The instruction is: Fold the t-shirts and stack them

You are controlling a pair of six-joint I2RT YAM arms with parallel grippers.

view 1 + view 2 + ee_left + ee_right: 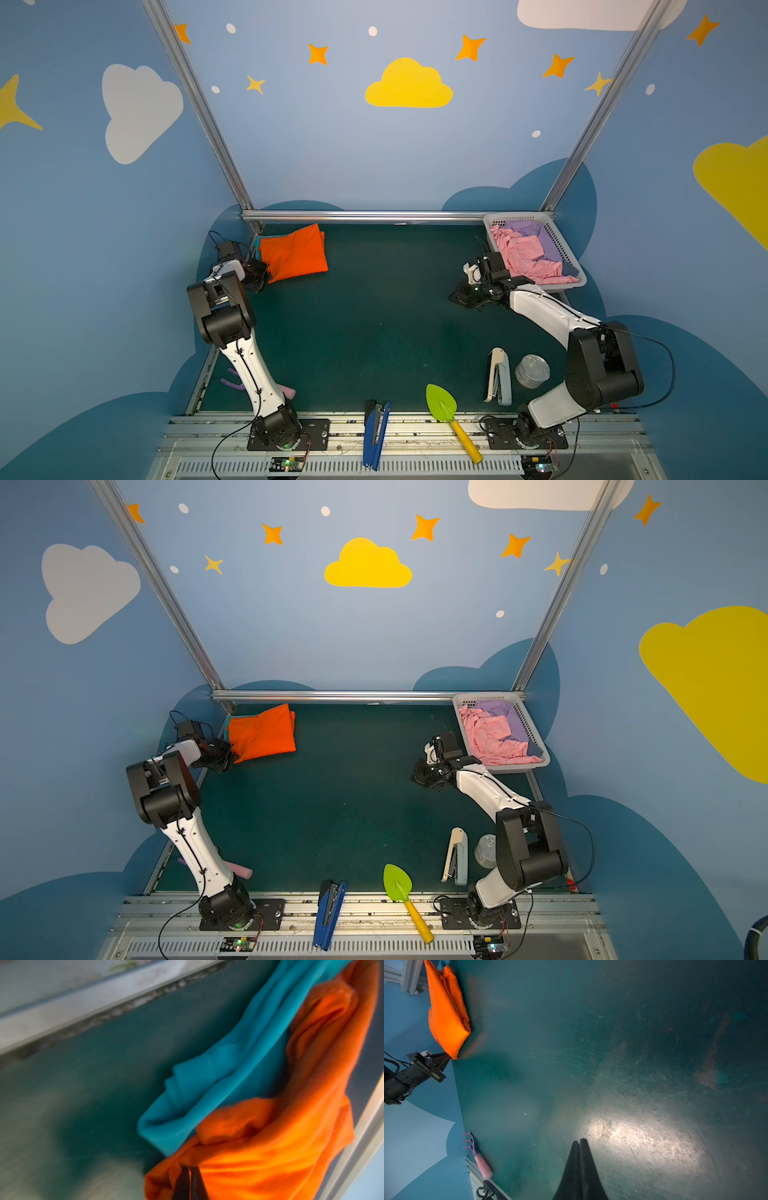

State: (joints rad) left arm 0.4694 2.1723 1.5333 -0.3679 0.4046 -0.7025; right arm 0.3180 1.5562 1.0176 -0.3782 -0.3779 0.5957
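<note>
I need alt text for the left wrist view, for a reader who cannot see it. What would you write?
Blurred close-up: the left claw, shut, pinches a corner of the orange t-shirt, which lies over a teal t-shirt. Both rest on a dark green table near a grey metal rail.

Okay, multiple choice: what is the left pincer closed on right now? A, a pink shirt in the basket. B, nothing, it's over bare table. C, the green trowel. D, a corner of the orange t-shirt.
D: in the left wrist view the left pincer is shut, with cloth of the orange t-shirt bunched around its tips.
</note>
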